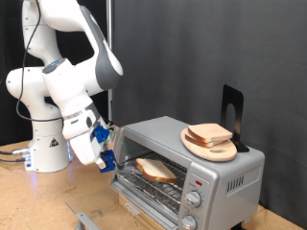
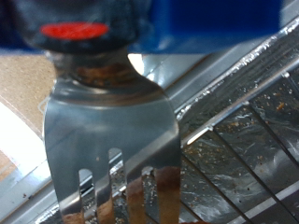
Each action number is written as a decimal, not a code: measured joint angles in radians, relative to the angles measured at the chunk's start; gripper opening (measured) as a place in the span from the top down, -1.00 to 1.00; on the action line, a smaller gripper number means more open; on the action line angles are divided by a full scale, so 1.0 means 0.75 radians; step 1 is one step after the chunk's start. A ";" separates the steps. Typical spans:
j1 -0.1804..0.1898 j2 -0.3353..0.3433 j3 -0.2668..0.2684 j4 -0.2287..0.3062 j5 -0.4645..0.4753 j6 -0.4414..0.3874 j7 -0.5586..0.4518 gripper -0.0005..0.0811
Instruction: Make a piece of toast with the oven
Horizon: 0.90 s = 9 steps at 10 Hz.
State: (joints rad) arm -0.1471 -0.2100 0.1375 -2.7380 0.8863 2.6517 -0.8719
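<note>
The silver oven [image 1: 223, 165] stands at the exterior view's right with its front open. One piece of toast [image 1: 155, 170], pale with a tan crust, lies on the wire rack [image 1: 158, 187] inside. My gripper [image 1: 106, 151] hangs at the oven's left opening, close to that slice. In the wrist view a metal fork [image 2: 107, 131] juts out from under the blue fingers [image 2: 215, 19], held by them. Its tines point down over the crumb-strewn wire rack [image 2: 243, 140]. The toast just shows at the bottom edge of the wrist view.
A round wooden board [image 1: 219, 150] with more bread slices [image 1: 208, 133] sits on the oven's roof, beside a black stand [image 1: 232, 113]. Round knobs [image 1: 195, 199] are on the oven's right front. The arm's white base [image 1: 48, 144] stands at the left on the wooden table.
</note>
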 joint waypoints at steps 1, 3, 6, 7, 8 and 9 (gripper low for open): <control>0.001 0.000 0.018 -0.003 0.000 0.006 0.012 -0.22; 0.004 0.000 0.057 -0.012 -0.001 0.025 0.047 -0.22; -0.007 -0.001 0.063 -0.018 -0.037 0.018 0.064 -0.22; -0.024 -0.003 0.060 -0.019 -0.072 0.002 0.071 -0.22; -0.050 -0.009 0.053 -0.019 -0.120 -0.036 0.085 -0.22; -0.075 -0.018 0.042 -0.019 -0.158 -0.072 0.095 -0.22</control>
State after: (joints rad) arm -0.2032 -0.2236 0.1690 -2.7521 0.7681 2.5980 -0.8010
